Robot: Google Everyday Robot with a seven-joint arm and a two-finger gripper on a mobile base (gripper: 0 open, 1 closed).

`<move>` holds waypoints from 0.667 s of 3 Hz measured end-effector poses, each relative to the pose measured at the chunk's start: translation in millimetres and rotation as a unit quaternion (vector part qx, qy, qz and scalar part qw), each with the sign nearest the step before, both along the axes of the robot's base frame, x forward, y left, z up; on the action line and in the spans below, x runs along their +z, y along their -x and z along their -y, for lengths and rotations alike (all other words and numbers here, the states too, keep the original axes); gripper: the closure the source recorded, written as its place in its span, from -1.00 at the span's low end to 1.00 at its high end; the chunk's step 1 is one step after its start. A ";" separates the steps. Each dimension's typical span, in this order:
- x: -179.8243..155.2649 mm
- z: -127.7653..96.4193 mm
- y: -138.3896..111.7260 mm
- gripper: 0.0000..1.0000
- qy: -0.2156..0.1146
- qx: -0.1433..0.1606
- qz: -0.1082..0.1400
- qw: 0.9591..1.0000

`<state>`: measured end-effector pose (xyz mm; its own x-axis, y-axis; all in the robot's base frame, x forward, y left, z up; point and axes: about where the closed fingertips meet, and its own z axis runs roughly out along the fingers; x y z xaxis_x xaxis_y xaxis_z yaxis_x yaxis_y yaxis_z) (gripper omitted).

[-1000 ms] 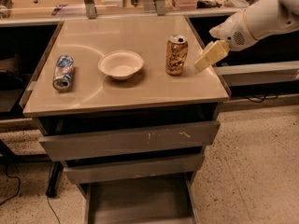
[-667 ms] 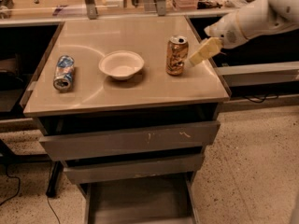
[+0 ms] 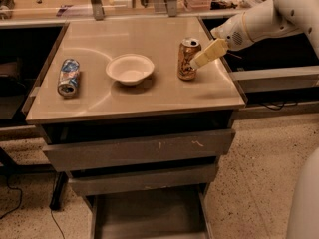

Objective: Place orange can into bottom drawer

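Orange can (image 3: pixel 189 59) stands upright on the table (image 3: pixel 149 39), just right of the bowl (image 3: pixel 129 68). Your gripper (image 3: pixel 202 58) sits at the can's side away from the bowl, close against its upper half; how wide it stands, you cannot tell. Bottom drawer (image 3: pixel 149 215) is pulled out, below and in front of the bowl. Crushed can (image 3: pixel 69 76) lies left of the bowl.

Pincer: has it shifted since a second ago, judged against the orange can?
Yes. The pincer has moved left toward the orange can, which stands where it was beside the bowl; its tip now overlaps the can's right side.
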<state>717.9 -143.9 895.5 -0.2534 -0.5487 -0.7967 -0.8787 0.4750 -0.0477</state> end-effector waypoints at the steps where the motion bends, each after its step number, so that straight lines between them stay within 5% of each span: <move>1: -8.4 -13.7 -8.0 -1.00 -0.033 0.012 0.001 0.999; 2: -19.0 -27.4 -8.6 -1.00 -0.066 0.023 -0.007 0.998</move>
<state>726.5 -116.5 876.5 -0.2414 -0.4510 -0.8593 -0.9001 0.4349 0.0246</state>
